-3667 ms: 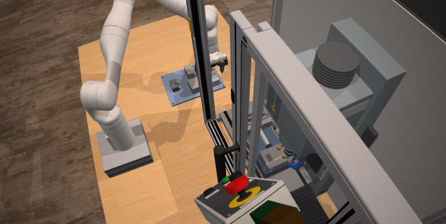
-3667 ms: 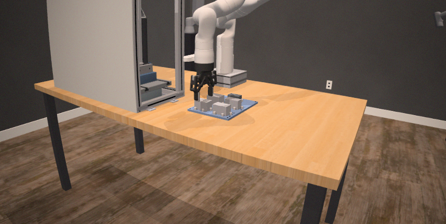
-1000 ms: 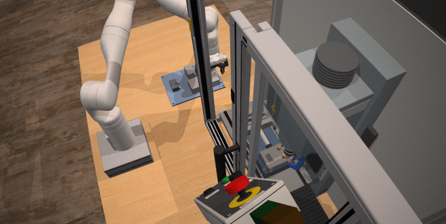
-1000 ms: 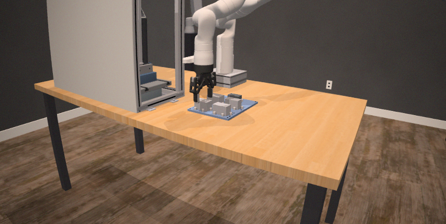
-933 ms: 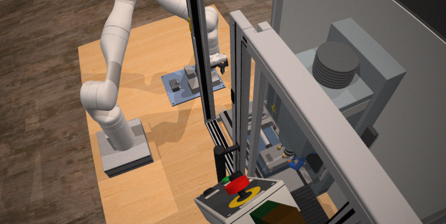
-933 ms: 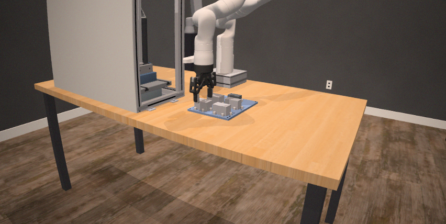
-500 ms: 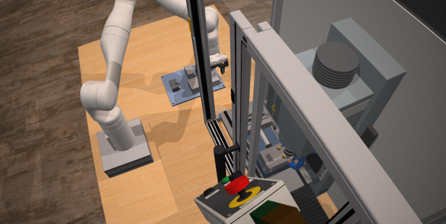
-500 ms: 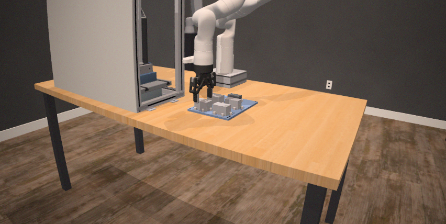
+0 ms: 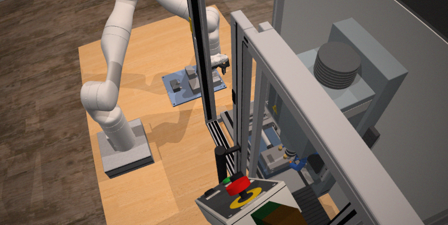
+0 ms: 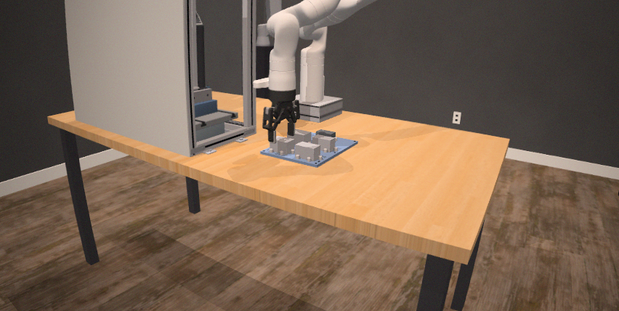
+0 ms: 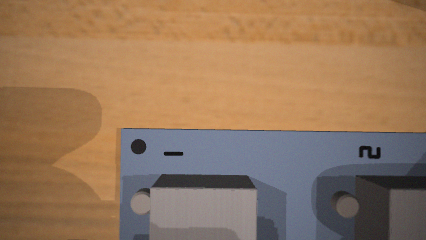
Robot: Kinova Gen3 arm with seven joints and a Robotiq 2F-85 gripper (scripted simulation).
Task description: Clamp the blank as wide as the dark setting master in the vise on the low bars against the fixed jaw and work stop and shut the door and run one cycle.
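Note:
My gripper [image 9: 223, 71] [image 10: 281, 135] is open and points down low over the machine-side end of the blue plate [image 9: 178, 100] [image 10: 346, 141] [image 11: 275, 145]. The blank by mark 1 [image 10: 274, 144] [image 11: 202, 215] stands at the fingers; it is not held. The blank by mark 2 [image 11: 407, 215] is cut off by the wrist view's right edge. More grey blanks [image 9: 190, 71] [image 10: 307, 151] stand on the plate. The dark setting master [image 9: 174, 85] [image 10: 325, 134] stands upright at the arm-base side. The vise [image 9: 275, 157] is partly hidden; its bars and work stop are unclear.
The guard's post [image 9: 200, 51] hides part of the plate. The control column [image 9: 216, 201] shows a red stop button [image 9: 238, 185], a green button [image 9: 226, 180] and a partly hidden black knob [image 9: 236, 175]. A black handle [image 9: 220, 163] stands at the guard; door position is unclear.

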